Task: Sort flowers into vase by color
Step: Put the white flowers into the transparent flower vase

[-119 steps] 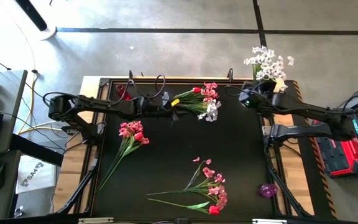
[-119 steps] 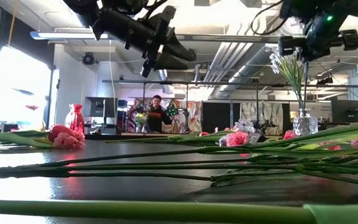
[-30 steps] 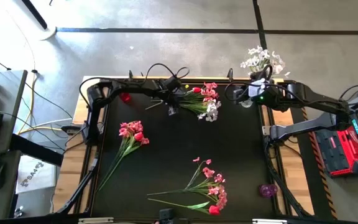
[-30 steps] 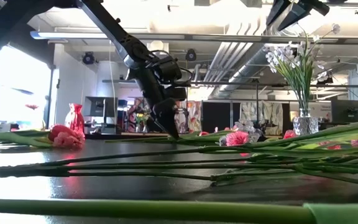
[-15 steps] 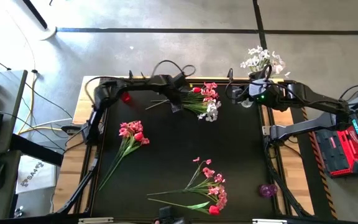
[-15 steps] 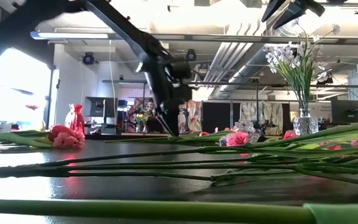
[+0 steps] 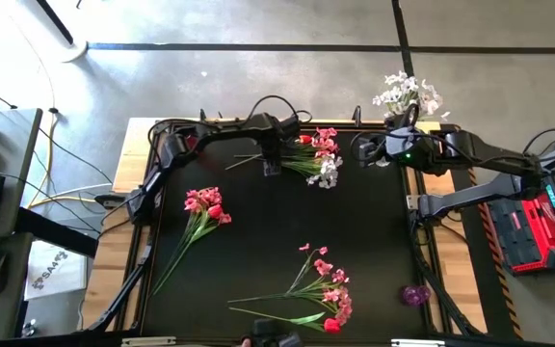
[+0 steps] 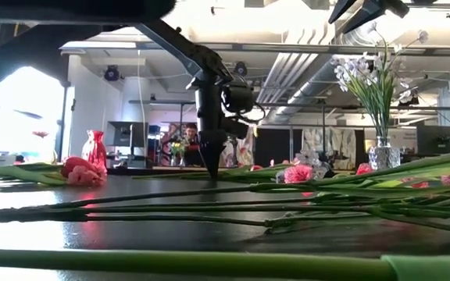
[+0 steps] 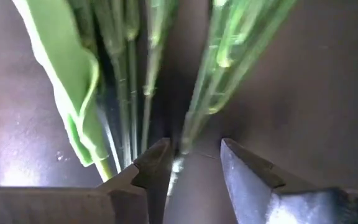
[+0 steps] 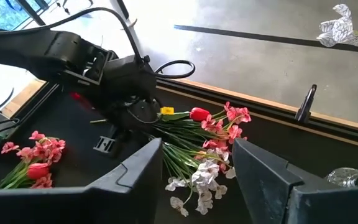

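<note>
Three bunches of flowers lie flat on the black table: one at the far middle (image 7: 318, 156) with pink and white blossoms and a red tulip, one at the left (image 7: 205, 204), one at the near edge (image 7: 328, 294). My left gripper (image 7: 271, 166) points straight down over the far bunch's cut stem ends (image 9: 185, 134). It is open, with one stem end between its fingertips (image 9: 194, 152). My right gripper (image 10: 197, 163) hangs open and empty at the far right, beside the clear vase (image 8: 383, 154) that holds white flowers (image 7: 408, 92). My left gripper comes from above, its fingers pointing down on either side of a green stem's cut end (image 9: 183, 147), which lies on the table. That end sits close to one fingertip (image 9: 161, 151); I cannot tell whether the finger touches it.
A red vase (image 8: 94, 148) stands at the table's far left, partly behind my left arm in the high view. A small purple vase (image 7: 413, 294) stands near the right front corner. Bare black table lies between the three bunches.
My left gripper has come down toward the table. It has tipped from a slant to pointing straight down over the far bunch's stem ends. The flowers have kept their places.
</note>
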Robot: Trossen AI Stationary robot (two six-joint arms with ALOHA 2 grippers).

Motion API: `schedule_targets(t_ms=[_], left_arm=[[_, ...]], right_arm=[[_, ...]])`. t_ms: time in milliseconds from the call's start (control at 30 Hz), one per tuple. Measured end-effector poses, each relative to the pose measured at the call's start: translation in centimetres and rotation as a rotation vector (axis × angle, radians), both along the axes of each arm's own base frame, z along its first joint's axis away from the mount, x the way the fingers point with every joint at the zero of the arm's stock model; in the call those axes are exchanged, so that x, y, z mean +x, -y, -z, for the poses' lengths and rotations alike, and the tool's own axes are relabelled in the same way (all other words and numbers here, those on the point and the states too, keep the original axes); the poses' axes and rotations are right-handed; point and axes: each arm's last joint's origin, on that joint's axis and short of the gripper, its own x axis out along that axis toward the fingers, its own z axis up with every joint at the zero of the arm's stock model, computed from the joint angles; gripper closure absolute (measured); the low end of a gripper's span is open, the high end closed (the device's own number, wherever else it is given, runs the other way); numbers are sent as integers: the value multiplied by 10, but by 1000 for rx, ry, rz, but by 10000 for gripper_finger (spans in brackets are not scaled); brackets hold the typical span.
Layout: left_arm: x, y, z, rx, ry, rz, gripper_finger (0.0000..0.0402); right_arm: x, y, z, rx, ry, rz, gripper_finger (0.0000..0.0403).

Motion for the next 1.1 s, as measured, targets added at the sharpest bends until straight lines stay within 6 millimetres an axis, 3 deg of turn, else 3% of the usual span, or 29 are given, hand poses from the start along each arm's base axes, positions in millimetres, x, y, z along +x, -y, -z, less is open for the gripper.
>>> schedule_targets(t_ms=[533,733,900,1100], left_arm=[[-5,-14,0,-22,34,-4,395],[-9,-8,0,-57,-16,8,401],[-15,1,-4,-197,-44,-35,401],[-16,23,-33,-358,33,1,401]], right_arm=[[0,0,0,6,0,-8,219],[0,0,0,5,1,-8,219],[0,0,-1,5,11,-8,219],[1,0,-1,12,12,-21,219]])
